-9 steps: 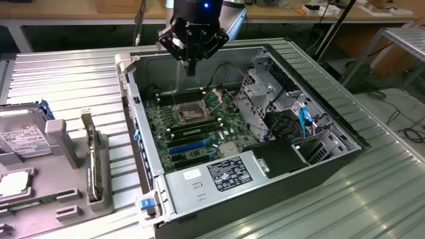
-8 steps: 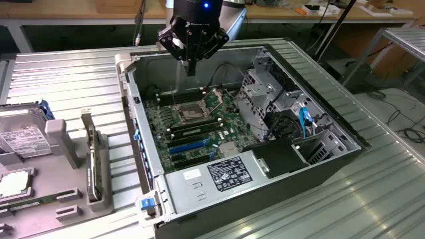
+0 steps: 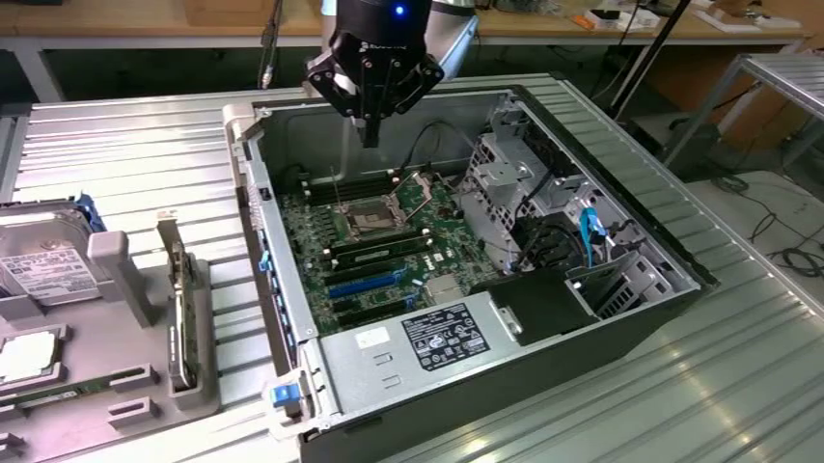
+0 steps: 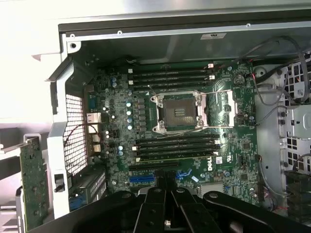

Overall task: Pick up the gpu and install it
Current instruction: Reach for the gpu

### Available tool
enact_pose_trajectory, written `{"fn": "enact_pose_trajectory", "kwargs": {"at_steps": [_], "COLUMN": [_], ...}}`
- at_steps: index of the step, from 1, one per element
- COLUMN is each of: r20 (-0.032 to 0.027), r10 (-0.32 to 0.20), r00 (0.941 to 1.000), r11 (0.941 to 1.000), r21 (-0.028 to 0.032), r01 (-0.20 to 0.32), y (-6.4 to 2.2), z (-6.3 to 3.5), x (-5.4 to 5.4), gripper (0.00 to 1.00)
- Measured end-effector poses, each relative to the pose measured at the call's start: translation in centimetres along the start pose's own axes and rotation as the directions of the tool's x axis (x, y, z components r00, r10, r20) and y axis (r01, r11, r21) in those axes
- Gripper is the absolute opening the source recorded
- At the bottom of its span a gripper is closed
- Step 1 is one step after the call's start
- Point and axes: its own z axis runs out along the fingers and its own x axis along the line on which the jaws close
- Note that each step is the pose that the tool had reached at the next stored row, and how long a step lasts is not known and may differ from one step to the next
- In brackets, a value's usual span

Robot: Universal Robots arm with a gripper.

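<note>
The gpu stands on its edge in a grey holder on the table, at the exterior view's left of the open computer case. In the wrist view the gpu shows as a green board beside the case's rear wall. My gripper hangs over the far end of the case, above the motherboard and well apart from the gpu. Its fingers are shut together with nothing between them.
A hard drive with a white label, a processor and a memory stick lie in the holder's other slots. Inside the case are the empty CPU socket, blue expansion slots, the power supply and drive cages.
</note>
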Motion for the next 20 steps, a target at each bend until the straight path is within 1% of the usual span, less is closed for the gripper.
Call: {"fn": "enact_pose_trajectory", "kwargs": {"at_steps": [6, 8, 13, 20], "r20": [-0.0001, 0.0000, -0.0001, 0.0000], "r10": [0.000, 0.000, 0.000, 0.000], "r00": [1.0000, 1.0000, 1.0000, 1.0000], "r11": [1.0000, 1.0000, 1.0000, 1.0000], "r21": [0.0001, 0.0000, 0.0000, 0.0000], "r01": [0.000, 0.000, 0.000, 0.000], "y": [-0.04, -0.09, -0.20, -0.38], "z": [-0.02, -0.03, -0.05, -0.09], "x": [0.5, 0.9, 1.6, 2.9], "gripper": [0.11, 0.11, 0.11, 0.11]}}
